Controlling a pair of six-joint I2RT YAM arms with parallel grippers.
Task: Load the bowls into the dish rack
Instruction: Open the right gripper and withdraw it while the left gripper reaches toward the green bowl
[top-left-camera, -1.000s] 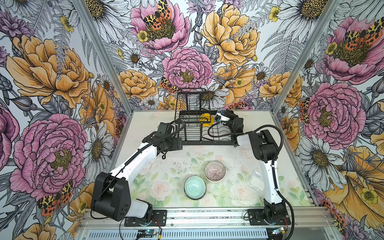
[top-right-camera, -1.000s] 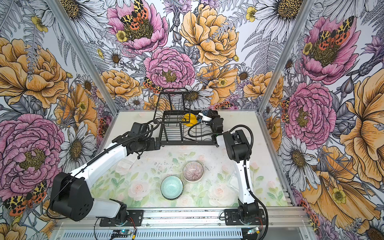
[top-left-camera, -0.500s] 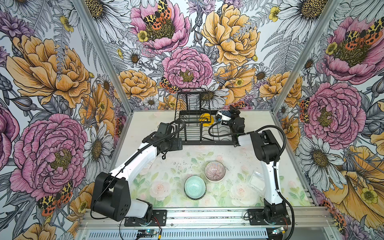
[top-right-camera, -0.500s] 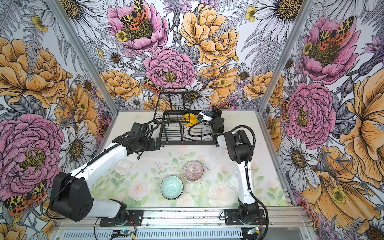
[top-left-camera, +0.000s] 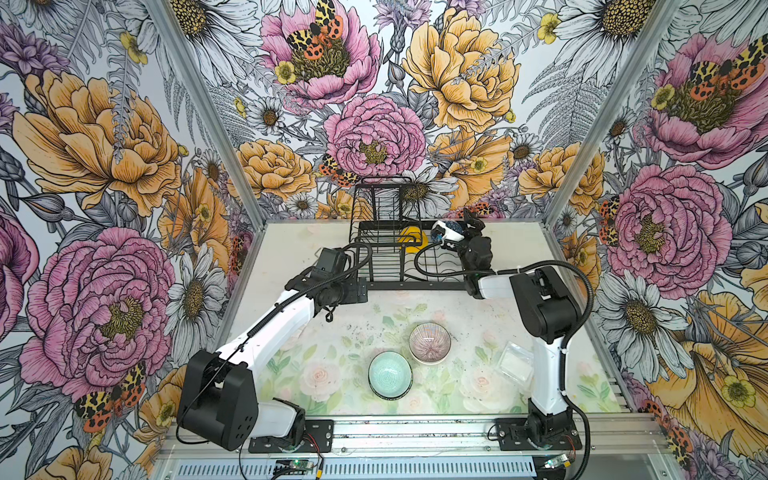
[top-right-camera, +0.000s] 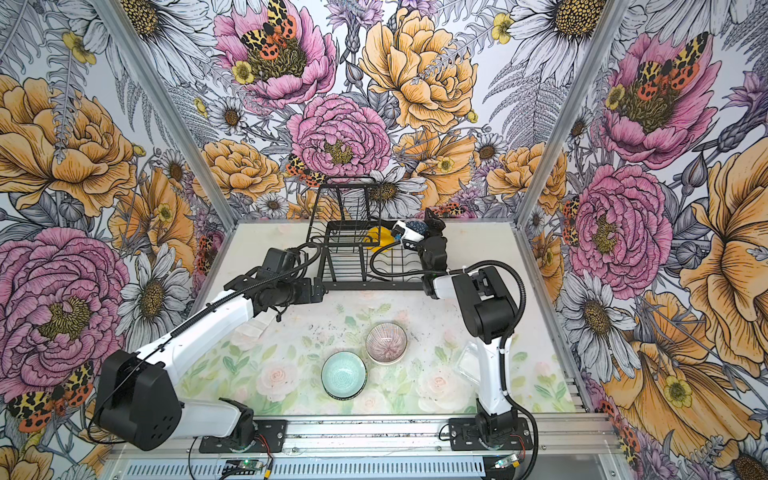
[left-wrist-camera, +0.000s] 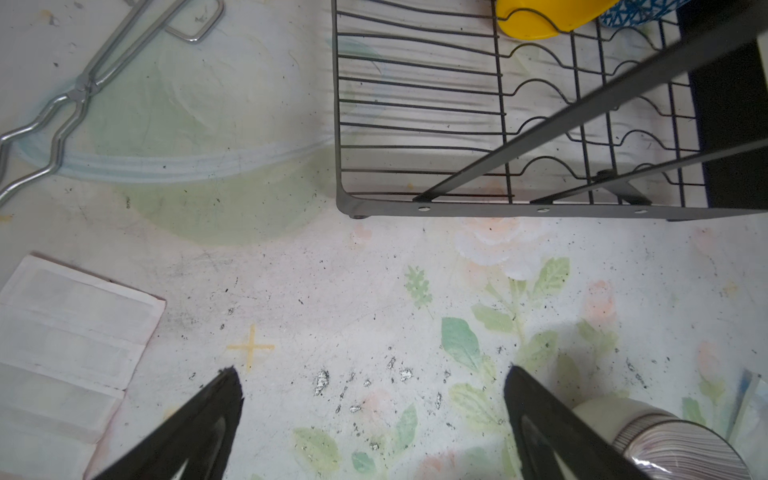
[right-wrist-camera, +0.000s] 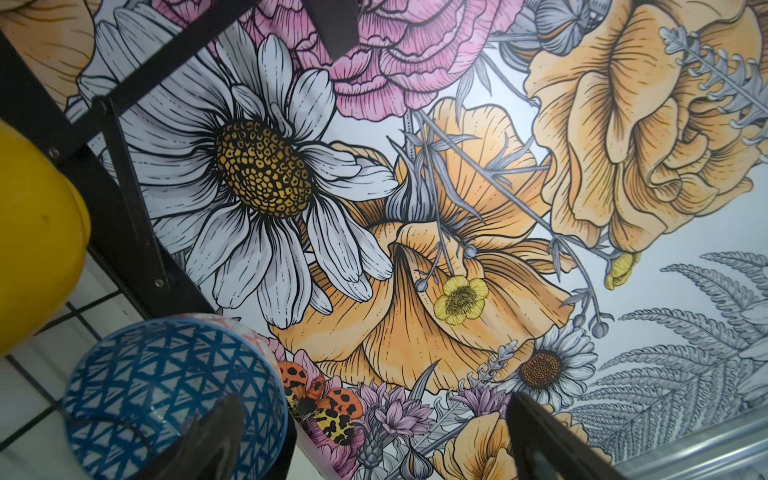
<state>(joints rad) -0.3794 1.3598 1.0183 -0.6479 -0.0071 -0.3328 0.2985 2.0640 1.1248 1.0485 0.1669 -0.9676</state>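
Sitting at the far edge of the table in both top views, the dish rack (top-left-camera: 409, 286) (top-right-camera: 370, 286) is the biggest item. It is black wire with a raised shelf on its left part. The left gripper (left-wrist-camera: 372, 372) hovers over bare table just in front of the rack's front left corner, jaws spread wide and empty. The right gripper (right-wrist-camera: 374, 401) is at the rack's far right end, jaws also spread, with only wall between them. One finger overlaps the blue-patterned bowl (right-wrist-camera: 166, 386); contact cannot be told. That bowl lies tipped in the rack just beside the yellow bowl (top-left-camera: 411, 241), also in the rack. The pale teal bowl (top-left-camera: 390, 374) and pink-striped bowl (top-left-camera: 429, 343) sit upright near each other on the table, mid-front. The clear tub (top-left-camera: 515, 363) is by the right arm base. Thin metal tongs (left-wrist-camera: 83, 83) lie left of the rack.
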